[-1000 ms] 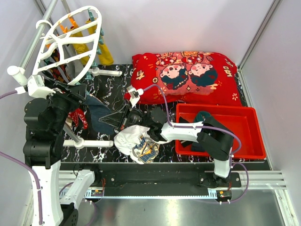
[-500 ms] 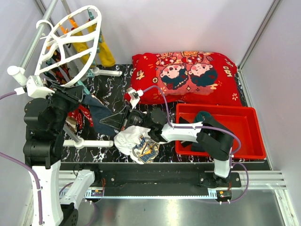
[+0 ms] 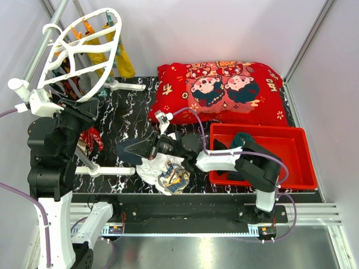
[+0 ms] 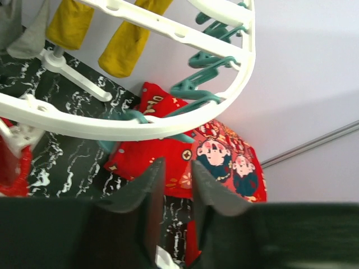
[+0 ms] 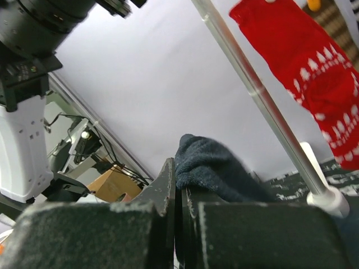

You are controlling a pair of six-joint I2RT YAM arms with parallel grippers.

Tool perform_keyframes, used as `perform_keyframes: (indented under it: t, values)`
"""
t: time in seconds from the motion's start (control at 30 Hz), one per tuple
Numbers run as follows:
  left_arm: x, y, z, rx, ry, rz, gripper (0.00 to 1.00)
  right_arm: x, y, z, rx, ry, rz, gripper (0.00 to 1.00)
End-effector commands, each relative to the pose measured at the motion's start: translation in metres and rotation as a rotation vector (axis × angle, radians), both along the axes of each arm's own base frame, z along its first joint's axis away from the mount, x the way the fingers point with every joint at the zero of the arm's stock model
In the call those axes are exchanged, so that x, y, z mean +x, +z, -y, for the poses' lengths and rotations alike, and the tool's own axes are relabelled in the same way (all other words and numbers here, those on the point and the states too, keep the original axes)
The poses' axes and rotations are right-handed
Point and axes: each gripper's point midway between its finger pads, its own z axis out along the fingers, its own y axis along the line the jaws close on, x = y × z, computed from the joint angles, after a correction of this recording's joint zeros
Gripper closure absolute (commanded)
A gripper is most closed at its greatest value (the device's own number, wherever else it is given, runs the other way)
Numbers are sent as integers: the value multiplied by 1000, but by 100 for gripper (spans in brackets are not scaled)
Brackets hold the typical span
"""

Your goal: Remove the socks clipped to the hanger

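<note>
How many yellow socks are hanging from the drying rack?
2. One yellow sock hangs at the far end of the rack, a second yellow sock just right of it; others may be hidden.

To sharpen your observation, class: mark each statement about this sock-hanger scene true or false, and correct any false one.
1. The right pincer is shut on a dark teal fabric sock. True.
2. The red plastic bin is empty. False: a dark fabric item lies inside.
3. Long mustard-yellow socks hang from the white plastic oval hanger. True.
4. The red white-patterned sock lies in that bin. False: it hangs beside a slim rod.
</note>
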Motion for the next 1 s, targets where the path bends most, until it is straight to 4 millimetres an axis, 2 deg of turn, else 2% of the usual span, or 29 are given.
perform_keyframes:
  t: [0.0,0.07,0.1,0.17,0.2,0.23,0.27,0.3,0.33,0.37,0.4,0.43,0.47,0.5,0.53,0.57,0.6,0.67,0.7,0.73,0.83,0.97]
  values:
    - [-4,23,1,20,-10,97,57,-3,58,41,167,-105,80,98]
    - [-8,26,7,32,-50,109,48,7,49,46,111,-168,56,96]
    - [-9,28,9,48,-63,114,41,8,51,57,97,-197,43,96]
    - [-12,29,17,60,-112,122,35,27,33,63,-12,-306,-30,97]
    - [-13,30,21,79,-135,129,29,27,45,80,-21,-350,-44,98]
    - [-16,31,29,93,-186,136,25,46,17,85,-164,-460,-109,99]
    - [-18,33,33,107,-214,148,22,53,12,95,-220,-520,-131,99]
    - [-20,33,36,124,-233,153,19,55,28,114,-222,-583,-137,99]
    - [-25,35,44,135,-281,166,14,69,8,131,-328,-697,-144,98]
    - [-28,36,47,147,-302,175,11,73,8,144,-356,-743,-136,98]
    - [-31,36,49,159,-320,181,3,79,22,170,-350,-830,-119,99]
    - [-35,37,54,169,-354,194,1,80,6,184,-444,-869,-122,99]
    - [-38,37,57,175,-370,202,1,82,6,199,-477,-912,-121,100]
    - [-40,36,59,188,-383,210,1,89,20,227,-471,-1010,-140,100]
    - [-48,39,62,200,-403,239,1,88,-7,244,-612,-1038,-161,100]
    - [-50,36,63,209,-415,242,1,87,-1,262,-622,-1072,-179,100]
    - [-53,36,64,231,-422,255,1,87,-22,284,-719,-1115,-219,100]
    - [-63,36,69,253,-456,280,1,83,-31,313,-763,-1166,-260,100]
    - [-64,34,70,262,-468,280,1,80,-48,332,-834,-1204,-302,100]
    - [-69,33,75,266,-501,289,1,82,-54,350,-854,-1252,-333,100]
    - [-77,25,84,268,-565,295,1,77,-75,394,-910,-1363,-410,100]
    - [-85,12,90,265,-613,303,1,75,-94,435,-911,-1526,-496,100]
